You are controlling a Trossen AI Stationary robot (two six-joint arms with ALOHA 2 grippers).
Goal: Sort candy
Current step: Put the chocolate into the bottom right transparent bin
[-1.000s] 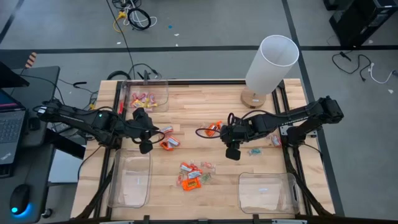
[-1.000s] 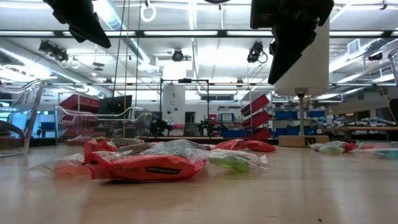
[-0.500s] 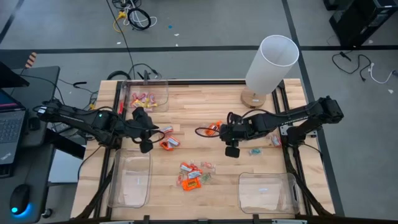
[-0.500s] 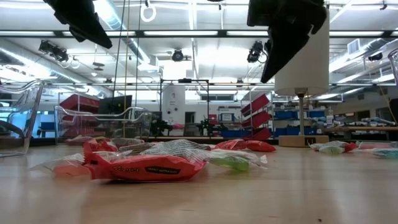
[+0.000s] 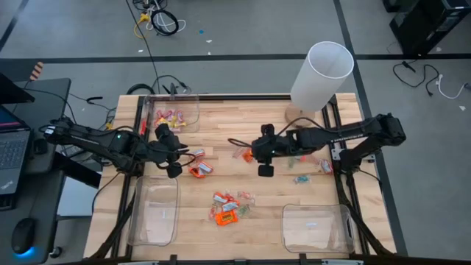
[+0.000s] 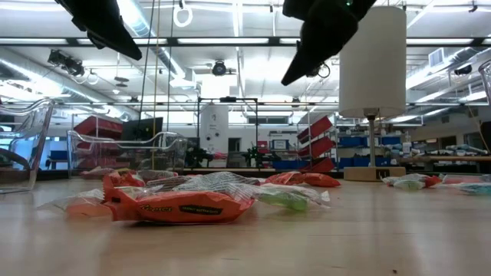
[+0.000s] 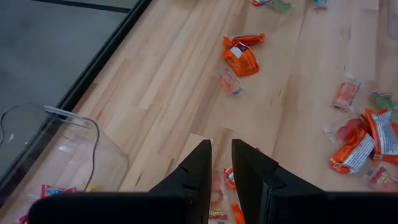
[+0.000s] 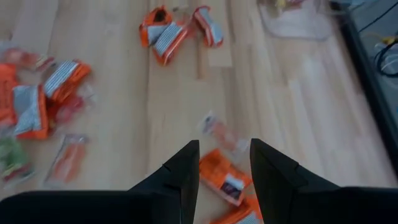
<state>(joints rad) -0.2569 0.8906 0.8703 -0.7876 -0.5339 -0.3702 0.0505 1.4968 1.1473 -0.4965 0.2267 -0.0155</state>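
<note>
Candy (image 5: 228, 208) lies scattered on the wooden table (image 5: 243, 232): we see one cluster near the front centre, orange pieces (image 5: 199, 170) beside the left gripper (image 5: 184, 156), and more under the right gripper (image 5: 250, 153). Pink and yellow sweets (image 5: 168, 116) sit in the far-left clear bin (image 5: 193, 103). We find the left fingers (image 7: 200, 163) nearly together, holding nothing, and the right fingers (image 8: 181, 171) apart above an orange piece (image 8: 222, 178).

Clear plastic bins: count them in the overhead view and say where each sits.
3. One bin stands at the table's far left corner with pink and yellow candy in it. One bin lies at the near left edge. One bin lies at the near right corner.
</note>
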